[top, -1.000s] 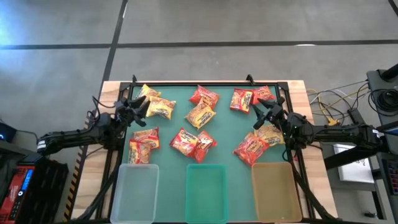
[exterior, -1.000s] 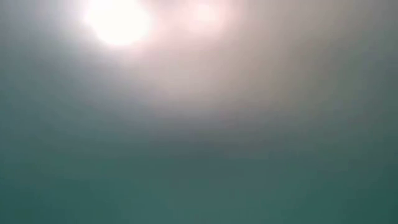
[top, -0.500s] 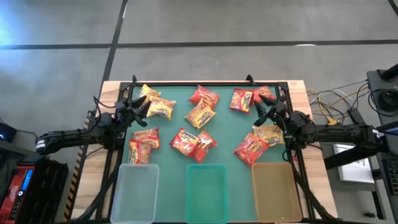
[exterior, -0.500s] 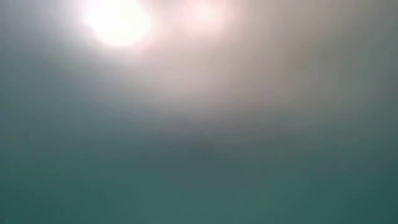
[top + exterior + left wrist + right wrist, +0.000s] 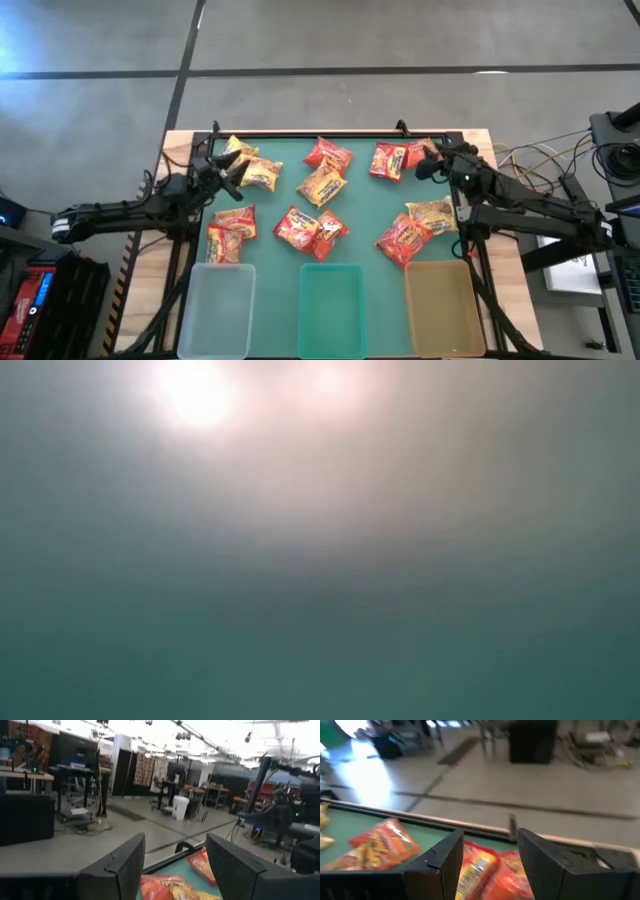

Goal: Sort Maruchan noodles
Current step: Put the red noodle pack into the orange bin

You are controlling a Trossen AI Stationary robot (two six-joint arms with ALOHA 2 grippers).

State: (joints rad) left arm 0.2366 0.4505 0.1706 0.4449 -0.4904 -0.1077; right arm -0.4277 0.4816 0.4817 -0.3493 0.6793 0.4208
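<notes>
Several Maruchan noodle packets lie flat and scattered on the green mat (image 5: 365, 215). Yellow ones (image 5: 252, 172) are at the far left, red ones (image 5: 328, 155) (image 5: 390, 160) along the far side, and more (image 5: 298, 228) (image 5: 405, 240) nearer the trays. My left gripper (image 5: 228, 172) hovers open beside the far-left yellow packets, nearly level, with packets (image 5: 165, 887) showing between and below its fingers. My right gripper (image 5: 430, 163) hovers open above the far-right red packets (image 5: 475, 870), nothing between its fingers.
Three shallow trays stand along the near edge: a clear one (image 5: 216, 308), a green one (image 5: 331, 308) and a tan one (image 5: 444, 308). A black frame (image 5: 330, 135) borders the mat. The low view shows only a blurred teal haze.
My right gripper has risen and swung toward the table's far edge, from over the yellow packet at the right to above the far-right red packets, tipping up toward level. My left gripper has lifted slightly. No packet has moved.
</notes>
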